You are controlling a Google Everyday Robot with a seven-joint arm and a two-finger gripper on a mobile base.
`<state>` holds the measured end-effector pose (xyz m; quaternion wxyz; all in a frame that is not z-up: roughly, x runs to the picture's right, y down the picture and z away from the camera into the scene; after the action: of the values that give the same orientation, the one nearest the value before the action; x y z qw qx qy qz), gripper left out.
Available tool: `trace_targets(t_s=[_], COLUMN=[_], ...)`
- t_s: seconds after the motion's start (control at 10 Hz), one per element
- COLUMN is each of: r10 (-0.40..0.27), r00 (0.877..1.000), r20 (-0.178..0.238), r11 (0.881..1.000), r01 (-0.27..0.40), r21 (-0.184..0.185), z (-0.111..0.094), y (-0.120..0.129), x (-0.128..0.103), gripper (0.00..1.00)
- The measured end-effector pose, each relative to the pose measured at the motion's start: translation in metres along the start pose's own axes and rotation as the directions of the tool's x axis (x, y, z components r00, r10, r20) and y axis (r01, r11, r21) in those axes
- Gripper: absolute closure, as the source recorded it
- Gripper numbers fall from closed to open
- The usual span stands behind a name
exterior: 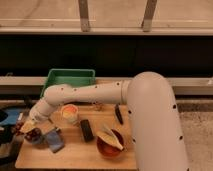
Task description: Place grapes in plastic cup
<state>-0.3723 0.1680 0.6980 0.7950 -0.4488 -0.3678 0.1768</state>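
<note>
Wooden and pale, the counter (75, 152) carries most things in the camera view. At its left end sits the plastic cup (35, 137), upright with its mouth facing up, and the grapes (34, 133) show as a dark reddish clump at that mouth. The clump is too compact to give any long axis. Directly above it hangs the claw (32, 124), on the white arm reaching down from the right; how far it is open, and whether it holds the grapes, I cannot tell. Just right of the cup lies a blue cloth (54, 141). Farther right stand an orange cup (69, 113) and a red bowl (109, 146). Behind them sits a green bin (68, 80).
</note>
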Motion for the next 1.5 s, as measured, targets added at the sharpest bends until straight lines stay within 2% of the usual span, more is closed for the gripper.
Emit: trace_targets(t_s=[0.5,0.6,0.9,1.2,1.3,1.5], r10=[0.005,0.005,-0.005,-0.02,-0.029,-0.04], r00=[1.0,1.0,1.0,1.0,0.999,0.993], r20=[-0.002,-0.003,-0.008,-0.021,-0.042,-0.108], r11=[1.0,1.0,1.0,0.999,0.998,0.986], r01=[-0.005,-0.005,0.005,0.02,0.032,0.057], r21=[-0.01,-0.011,-0.006,0.025,0.057,0.158], z=[-0.001,-0.001,-0.004,-0.014,-0.023,-0.047], y=[-0.003,-0.003,-0.003,-0.003,-0.003,-0.004], x=[0.002,0.002,0.0,-0.005,-0.01,-0.022], gripper=[0.28,0.24,0.24,0.24,0.24,0.24])
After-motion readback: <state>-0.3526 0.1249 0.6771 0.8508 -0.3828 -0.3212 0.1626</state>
